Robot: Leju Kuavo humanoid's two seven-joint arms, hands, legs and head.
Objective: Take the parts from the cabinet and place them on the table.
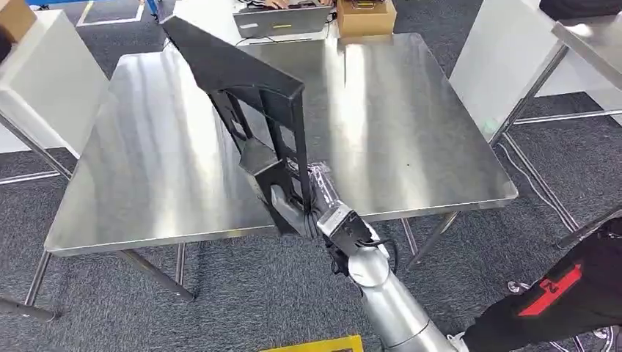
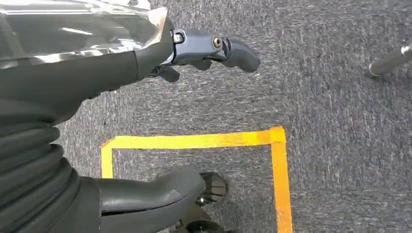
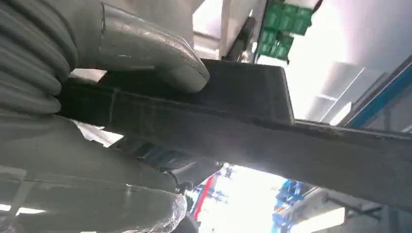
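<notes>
The part (image 1: 249, 95) is a large black plastic piece with a long flat panel and a framed section of open rectangular cutouts. It is held up at a slant above the steel desk (image 1: 411, 139), its lower end gripped by the right hand (image 1: 308, 209).

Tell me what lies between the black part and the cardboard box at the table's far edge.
Bare steel tabletop, as the head view shows. The black part, held by the right hand, ends short of the cardboard box.
</notes>
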